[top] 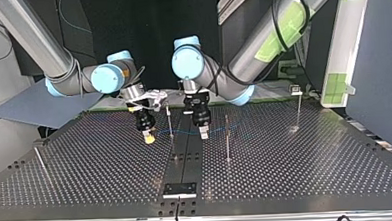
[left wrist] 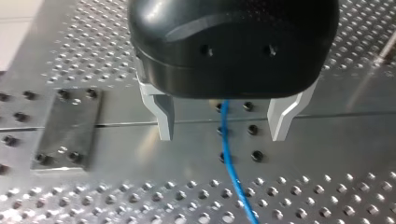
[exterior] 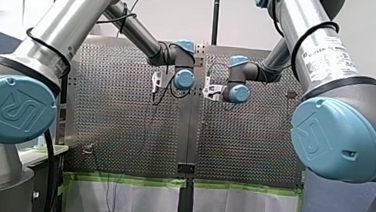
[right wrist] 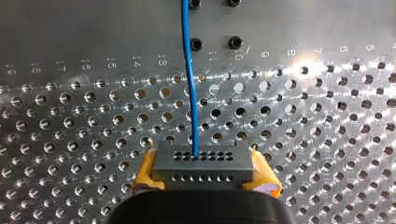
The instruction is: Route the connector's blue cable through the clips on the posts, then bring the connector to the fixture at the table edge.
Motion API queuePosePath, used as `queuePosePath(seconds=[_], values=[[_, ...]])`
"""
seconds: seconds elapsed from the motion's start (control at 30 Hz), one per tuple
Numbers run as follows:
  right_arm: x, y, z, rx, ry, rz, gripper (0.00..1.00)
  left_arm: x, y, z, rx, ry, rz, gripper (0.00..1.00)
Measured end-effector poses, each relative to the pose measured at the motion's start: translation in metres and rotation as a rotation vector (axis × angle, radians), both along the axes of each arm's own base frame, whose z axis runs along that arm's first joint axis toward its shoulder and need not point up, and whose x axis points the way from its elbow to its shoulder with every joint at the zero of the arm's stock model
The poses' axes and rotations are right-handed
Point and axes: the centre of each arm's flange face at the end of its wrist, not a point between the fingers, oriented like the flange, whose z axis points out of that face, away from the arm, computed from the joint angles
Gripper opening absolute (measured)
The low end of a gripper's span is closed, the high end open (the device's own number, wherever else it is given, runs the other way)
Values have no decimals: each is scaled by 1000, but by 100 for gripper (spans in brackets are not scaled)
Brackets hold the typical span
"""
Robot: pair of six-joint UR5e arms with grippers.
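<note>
Our right gripper (right wrist: 205, 179), nearest the lens, hovers over the perforated table (right wrist: 70, 116), yellow pads (right wrist: 145, 175) clamped on the dark connector (right wrist: 205, 163). Our left gripper (left wrist: 222, 133) hangs spread, its metal fingers (left wrist: 164, 116) either side of the blue cable (left wrist: 232, 172), not touching. We see that cable leave the connector and run between both grippers past a thin post (top: 169, 119).

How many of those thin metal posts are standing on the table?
4, by the top view: one post near the left edge, a second just left of the middle, a third just right of it, a fourth far right. More could be hidden.
</note>
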Motion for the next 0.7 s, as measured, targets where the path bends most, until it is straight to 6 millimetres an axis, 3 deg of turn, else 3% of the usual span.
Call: queuePosePath(seconds=[0.7], values=[[-1, -2, 0, -3, -2, -3, 0, 27, 22, 3, 18, -7, 48, 100]])
